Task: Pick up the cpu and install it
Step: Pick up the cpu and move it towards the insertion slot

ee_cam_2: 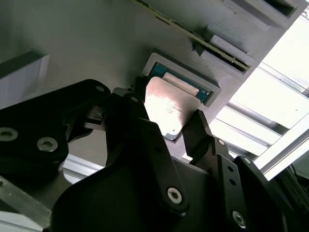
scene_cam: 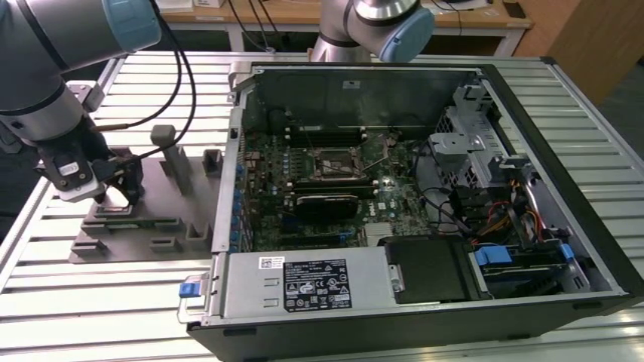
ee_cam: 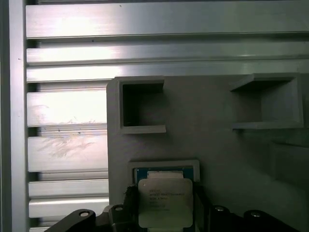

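Observation:
The cpu, a small square chip with a pale silver top, sits between the black fingers of my gripper, resting in its pocket in the grey holder plate. In the second wrist view the fingers stand at two opposite edges of the cpu, but the gripper is not yet shut on it. In the exterior view my gripper hangs low over the holder plate at that view's left, away from the open computer case. The motherboard's socket lies inside the case.
The open computer case takes up the middle and the exterior view's right, with its power supply at the front and drive bays. Upright grey posts stand on the holder plate beside my gripper. A second arm stands behind the case.

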{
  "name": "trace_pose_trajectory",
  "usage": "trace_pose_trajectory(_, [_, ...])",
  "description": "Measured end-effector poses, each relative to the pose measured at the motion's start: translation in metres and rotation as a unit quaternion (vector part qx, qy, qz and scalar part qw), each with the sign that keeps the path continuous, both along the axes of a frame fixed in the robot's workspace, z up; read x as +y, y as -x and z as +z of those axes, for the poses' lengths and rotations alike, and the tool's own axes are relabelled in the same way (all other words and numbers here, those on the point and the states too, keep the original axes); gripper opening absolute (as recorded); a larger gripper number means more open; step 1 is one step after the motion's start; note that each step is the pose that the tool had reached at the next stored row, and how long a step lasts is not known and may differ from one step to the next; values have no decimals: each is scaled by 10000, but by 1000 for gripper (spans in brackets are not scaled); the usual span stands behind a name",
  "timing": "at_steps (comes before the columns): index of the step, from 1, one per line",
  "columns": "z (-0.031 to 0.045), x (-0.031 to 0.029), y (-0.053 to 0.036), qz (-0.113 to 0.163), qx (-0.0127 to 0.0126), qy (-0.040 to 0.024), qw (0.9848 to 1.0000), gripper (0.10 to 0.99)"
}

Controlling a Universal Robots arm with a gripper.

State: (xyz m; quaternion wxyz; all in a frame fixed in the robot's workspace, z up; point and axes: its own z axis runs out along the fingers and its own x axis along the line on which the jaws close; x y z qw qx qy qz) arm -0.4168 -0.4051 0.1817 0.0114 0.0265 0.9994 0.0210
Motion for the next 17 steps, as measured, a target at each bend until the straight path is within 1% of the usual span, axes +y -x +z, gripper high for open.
trace_pose_trajectory(1, [1,0,0,0,0,0,10000,545])
trace_pose_trajectory(10, [16,0,0,0,0,0,10000,545])
trace_pose_trajectory(13, [44,0,0,0,0,-1,10000,545])
trace_pose_trajectory(17, [107,0,0,0,0,-9,10000,545])
